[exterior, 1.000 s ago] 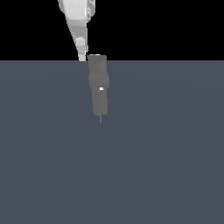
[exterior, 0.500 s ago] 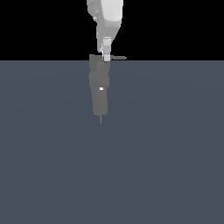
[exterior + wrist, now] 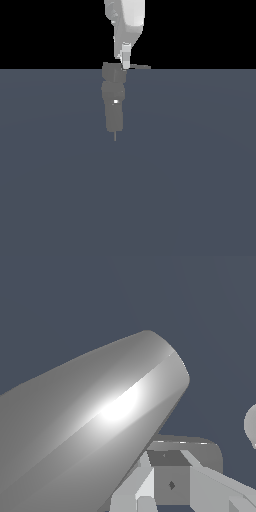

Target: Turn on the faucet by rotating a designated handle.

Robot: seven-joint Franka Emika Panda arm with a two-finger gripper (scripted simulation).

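One grey faucet (image 3: 114,102) stands on the flat slate-blue floor (image 3: 190,175) in the exterior view, near the middle of the picture and just under the line where the floor meets the black background. No brand, label or writing can be read on it or on the arm; the only mark is a tiny white dot (image 3: 116,101) on the front of the faucet's body.

The faucet's long axis runs up and down in the exterior view: an angular top block, a rounded body below it, and a thin dark stem at the lower end. The handle (image 3: 140,67) is a thin dark sliver that projects from the top block toward the exterior view's right, lying almost level along the horizon line and tapering to a point at its far end. It is small and dark against the background, so its exact outline is hard to make out.

The white arm (image 3: 127,22) comes down from the top edge of the picture, and the gripper (image 3: 125,62) hangs at the top block, right where the handle leaves it. It appears to touch or nearly touch that spot, though I cannot tell which. I also cannot tell whether its fingers are spread or closed.

In the wrist view a large pale grey rounded shape (image 3: 95,421) fills the lower left of the picture, with blocky grey parts (image 3: 172,483) beneath it; I cannot tell what they are.
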